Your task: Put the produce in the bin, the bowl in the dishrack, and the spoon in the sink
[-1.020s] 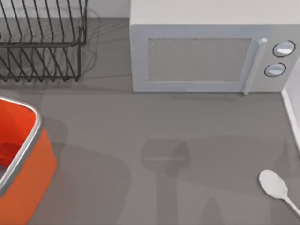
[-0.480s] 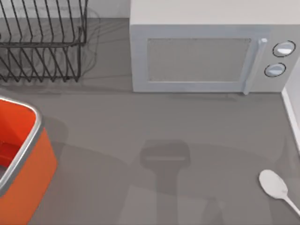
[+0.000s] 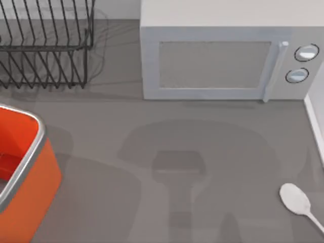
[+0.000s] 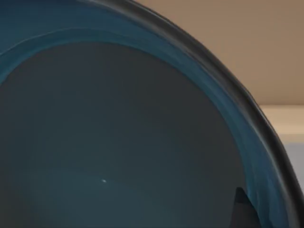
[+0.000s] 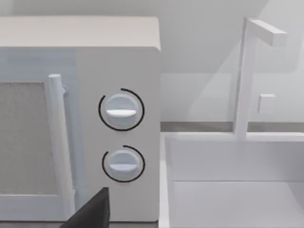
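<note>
Grey matte tabletop (image 3: 202, 131) is filling the top view, carrying broad soft shadows in front of the microwave (image 3: 223, 61), which I am taking as the landmark. That white microwave is standing at the far edge with its door shut, handle and two round knobs on its right side. Black wire dishrack (image 3: 45, 45) is sitting to the microwave's left, well apart from it. Orange bin (image 3: 23, 167) with its silver rim is resting left of and nearer than the microwave, partly cut off by the picture's edge. White spoon (image 3: 298, 201) is lying flat on the table in front of the microwave's right end, well apart from it. From the right wrist, the white sink (image 5: 237, 190) is adjoining the microwave's knob side, an upright white faucet (image 5: 249, 71) rising behind it against a pale wall; a dark part of the right gripper (image 5: 92, 211) is showing, grip state cannot be told. From the left wrist, the blue-teal bowl (image 4: 118, 133) interior is sitting very close to the camera; whether the left claw is gripping it cannot be told.
</note>
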